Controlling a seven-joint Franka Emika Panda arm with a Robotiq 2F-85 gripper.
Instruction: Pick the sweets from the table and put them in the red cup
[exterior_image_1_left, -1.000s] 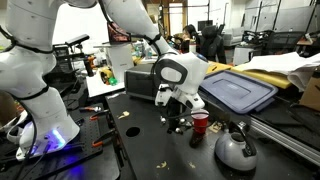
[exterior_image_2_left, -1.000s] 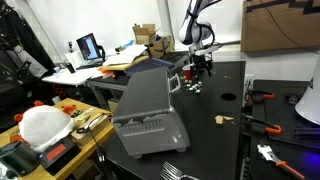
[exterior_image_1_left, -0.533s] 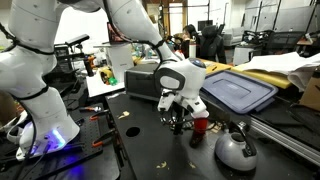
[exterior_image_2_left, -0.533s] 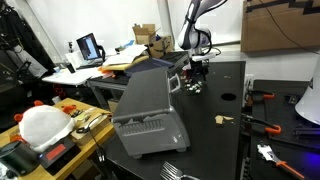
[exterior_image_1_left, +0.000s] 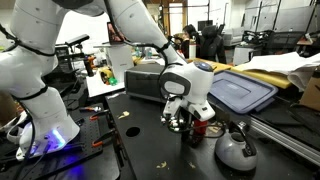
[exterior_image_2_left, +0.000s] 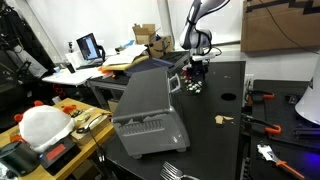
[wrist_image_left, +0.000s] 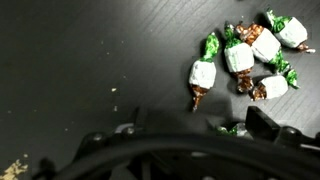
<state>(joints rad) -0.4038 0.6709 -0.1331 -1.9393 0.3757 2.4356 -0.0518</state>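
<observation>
Exterior view: the claw (exterior_image_1_left: 183, 124) hangs low over the black surface (exterior_image_1_left: 150, 152), just beside the red cup (exterior_image_1_left: 207, 128), which stands upright and is partly masked by the wrist. A grey kettle (exterior_image_1_left: 236, 150) stands near the cup on its far side from the claw. The sweets show here as small white and green specks right beside the claw. Exterior view, from farther off: the claw (exterior_image_2_left: 197, 72) is down close to the surface (exterior_image_2_left: 228, 100), and the sweets (exterior_image_2_left: 195, 88) show as pale specks just beside it. The cup is too small here to place with confidence. Wrist view: the cup is out of frame. The sweets (wrist_image_left: 240, 57) lie in a tight cluster on the surface (wrist_image_left: 80, 60), white pieces with green and brown twisted ends, several touching. One piece (wrist_image_left: 204, 74) sits at the cluster's near edge, and a further green scrap shows low between the jaws. The claw (wrist_image_left: 198, 122) appears released, its jaws standing apart with nothing clearly held. Assessment: the step in hand is the first pick. It is best done by taking the outlying piece rather than the packed ones, centring it between the jaws and descending until the tips nearly meet the surface. Closing should be slow so the slick wrapper does not squirt out. Neighbours may be scattered if the jaws straddle two.
</observation>
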